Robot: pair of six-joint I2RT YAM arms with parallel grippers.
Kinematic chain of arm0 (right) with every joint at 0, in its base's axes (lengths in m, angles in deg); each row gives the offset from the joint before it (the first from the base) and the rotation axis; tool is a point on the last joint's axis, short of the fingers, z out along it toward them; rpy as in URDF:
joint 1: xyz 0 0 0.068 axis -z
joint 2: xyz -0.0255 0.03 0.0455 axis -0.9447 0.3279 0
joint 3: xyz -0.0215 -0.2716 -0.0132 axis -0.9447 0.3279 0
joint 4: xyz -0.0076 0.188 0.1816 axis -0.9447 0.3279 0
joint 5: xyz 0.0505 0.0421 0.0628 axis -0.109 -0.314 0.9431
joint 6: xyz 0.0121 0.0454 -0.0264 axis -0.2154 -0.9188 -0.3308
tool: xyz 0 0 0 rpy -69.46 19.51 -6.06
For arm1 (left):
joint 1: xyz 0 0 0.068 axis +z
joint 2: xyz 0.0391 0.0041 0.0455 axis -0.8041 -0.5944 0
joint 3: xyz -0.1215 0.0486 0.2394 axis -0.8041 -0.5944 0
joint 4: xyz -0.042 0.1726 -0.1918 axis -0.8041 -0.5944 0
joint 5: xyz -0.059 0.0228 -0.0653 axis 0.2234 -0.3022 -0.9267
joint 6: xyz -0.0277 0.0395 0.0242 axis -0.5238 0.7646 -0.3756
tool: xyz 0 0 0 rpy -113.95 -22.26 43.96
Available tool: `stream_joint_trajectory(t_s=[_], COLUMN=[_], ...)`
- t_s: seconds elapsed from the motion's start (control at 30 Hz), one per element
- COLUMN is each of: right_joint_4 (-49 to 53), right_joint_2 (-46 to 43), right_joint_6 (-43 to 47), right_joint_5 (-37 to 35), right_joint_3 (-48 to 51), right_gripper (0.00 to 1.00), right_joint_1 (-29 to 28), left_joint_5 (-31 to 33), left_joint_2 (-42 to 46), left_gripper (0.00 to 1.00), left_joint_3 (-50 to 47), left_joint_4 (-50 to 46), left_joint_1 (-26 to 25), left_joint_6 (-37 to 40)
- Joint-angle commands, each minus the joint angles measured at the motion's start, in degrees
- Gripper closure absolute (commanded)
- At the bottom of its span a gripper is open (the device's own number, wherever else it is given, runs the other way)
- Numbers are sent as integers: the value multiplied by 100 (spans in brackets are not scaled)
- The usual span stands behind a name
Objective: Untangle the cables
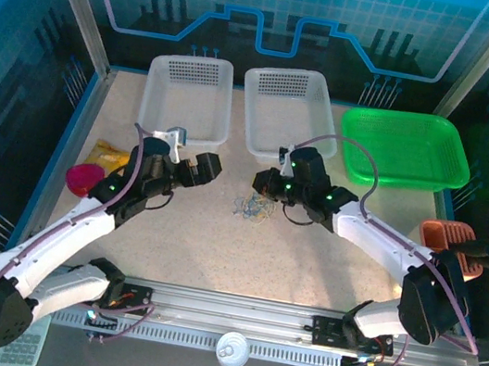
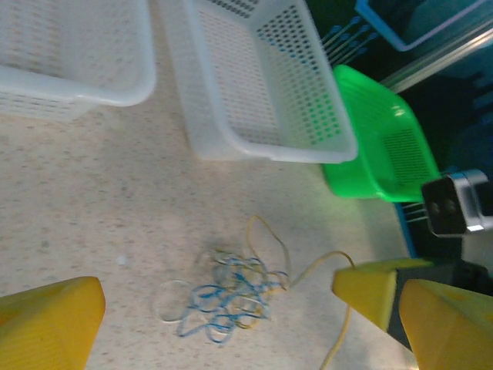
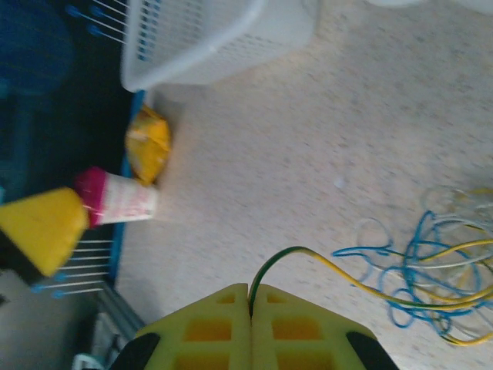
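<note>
Closest to the lens, your right pincer (image 3: 250, 297) has its yellow fingers pressed flat together, and a single yellow-green strand (image 3: 308, 258) arcs out of the seam between them, so it's shut tight on that one strand. Follow it along and it runs straight into the cables (image 3: 439, 277), a loose knot of blue, yellow and white loops lying on the speckled bench (image 1: 327, 253), in the open middle just in front of the two white baskets (image 1: 190, 89), between your two arms. Your left pincer (image 1: 211, 166) hangs just off the other side of the knot, jaws spread as wide as they go, nothing in them. Now the pull, and I'd say gentle is the word: draw that strand away from the knot, low over the bench, and watch the blue loops. If the whole bundle slides along with it, you're only dragging, not untangling. Best bet is to bring the left pincer down onto the blue part to anchor it, then ease the strand out. If a loop cinches tight, back off rather than tug.
</note>
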Motion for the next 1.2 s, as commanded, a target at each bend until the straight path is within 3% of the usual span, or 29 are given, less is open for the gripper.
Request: stream_joint_trajectory(t_s=[0.0, 0.33, 0.5, 0.7, 1.17], right_joint_4=[-690, -2560, -2769, -3058, -3564], right_joint_2=[-149, -317, -460, -594, -667], right_joint_6=[-542, -1948, -2195, -2468, -2859], right_joint_5=[366, 78, -130, -234, -224], right_joint_3=[-289, 504, 750, 1009, 1372], right_gripper=[100, 100, 100, 100, 100], right_joint_1=[67, 286, 334, 405, 496], left_joint_5=[-611, -1431, -1757, -1842, -1679], left_joint_2=[166, 376, 284, 19, -690], left_gripper=[1, 2, 16, 24, 20], left_joint_3=[13, -304, -498, -590, -376], left_joint_4=[410, 1378, 1897, 2289, 2668], left_joint_1=[-41, -41, -49, -139, -632], left_joint_6=[-262, -1049, -1401, -1600, -1632])
